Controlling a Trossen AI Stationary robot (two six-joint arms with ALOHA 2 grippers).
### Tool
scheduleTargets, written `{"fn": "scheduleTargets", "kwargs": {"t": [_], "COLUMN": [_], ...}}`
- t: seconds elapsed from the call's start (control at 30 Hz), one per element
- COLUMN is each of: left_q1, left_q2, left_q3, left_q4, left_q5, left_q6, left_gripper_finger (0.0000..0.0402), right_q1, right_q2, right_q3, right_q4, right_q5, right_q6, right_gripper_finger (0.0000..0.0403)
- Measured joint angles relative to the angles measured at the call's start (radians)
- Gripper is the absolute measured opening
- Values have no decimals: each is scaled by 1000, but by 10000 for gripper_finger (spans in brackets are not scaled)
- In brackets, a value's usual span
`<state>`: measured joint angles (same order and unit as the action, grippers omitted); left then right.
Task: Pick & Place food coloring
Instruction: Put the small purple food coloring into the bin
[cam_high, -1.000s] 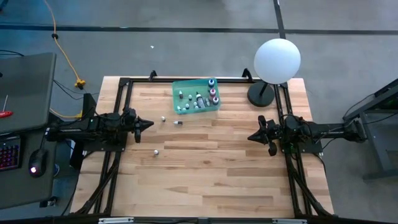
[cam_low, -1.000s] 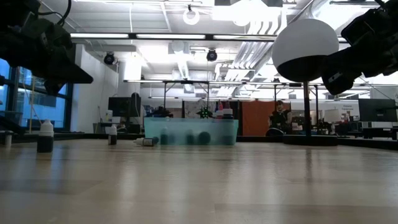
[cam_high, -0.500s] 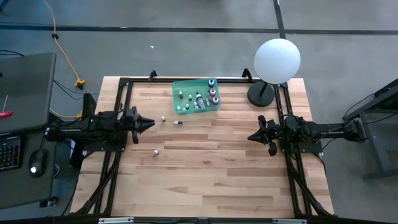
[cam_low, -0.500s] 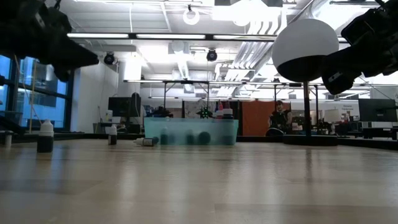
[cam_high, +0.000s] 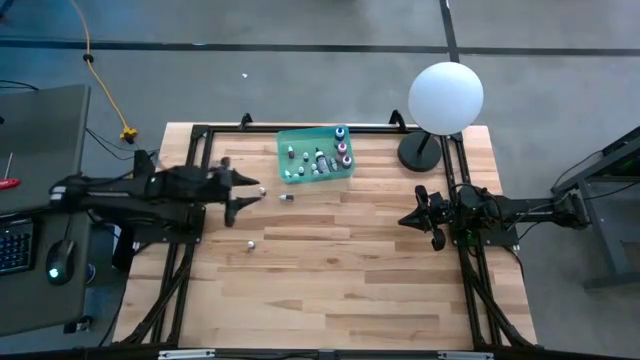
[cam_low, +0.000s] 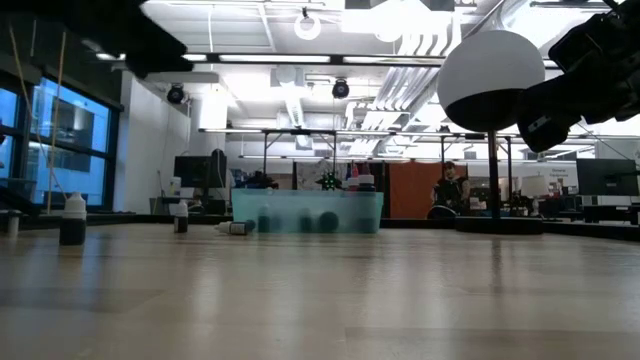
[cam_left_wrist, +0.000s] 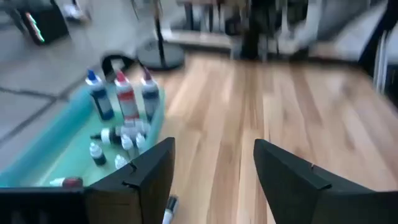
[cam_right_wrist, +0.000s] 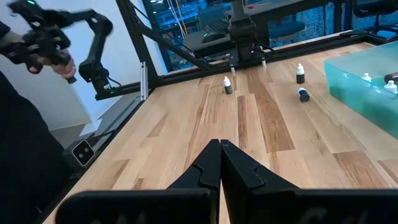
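Observation:
Food coloring bottles stand and lie in the green tray (cam_high: 296, 141), which also shows in the low view (cam_low: 307, 212) and the left wrist view (cam_left_wrist: 56, 158). Three loose bottles are on the table: one upright (cam_high: 262, 189), one lying on its side (cam_high: 285, 197), one upright nearer the front (cam_high: 250, 243). My left gripper (cam_high: 243, 195) is open and empty above the table, just left of the two loose bottles by the tray; its fingers (cam_left_wrist: 149, 180) stand wide apart. My right gripper (cam_high: 404, 219) is shut and empty (cam_right_wrist: 221, 163) at the right.
A white globe lamp (cam_high: 446, 96) stands on its dark base (cam_high: 420, 152) at the far right. A black frame runs along the table's edges (cam_high: 200, 140). Bare wood lies between the arms and toward the near edge.
My left gripper has gone toward the table's right edge and a little toward the far edge, nearing the loose bottles by the tray. It has risen in the low view and its fingers have opened. The bottles and my right arm have kept still.

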<state>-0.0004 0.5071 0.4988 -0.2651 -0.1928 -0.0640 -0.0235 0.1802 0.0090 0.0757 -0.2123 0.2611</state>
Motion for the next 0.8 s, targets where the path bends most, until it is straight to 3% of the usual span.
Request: {"fn": "scheduleTargets", "kwargs": {"t": [0.23,0.4,0.63,0.8], "left_q1": [6,71,233,322], "left_q2": [447,695,890,956], "left_q3": [394,609,707,705], "left_q4": [-409,-647,-692,-703], "left_q5": [59,167,371,402], "left_q6": [127,216,292,370], "left_gripper_finger": [219,219,219,219], "right_q1": [0,0,0,0], "right_q2": [0,0,2,2], "right_q3": [0,0,0,0], "right_q4": [0,0,0,0], "right_q5": [0,0,0,0], "right_q6": [0,0,0,0], "right_gripper_finger": [0,0,0,0]}}
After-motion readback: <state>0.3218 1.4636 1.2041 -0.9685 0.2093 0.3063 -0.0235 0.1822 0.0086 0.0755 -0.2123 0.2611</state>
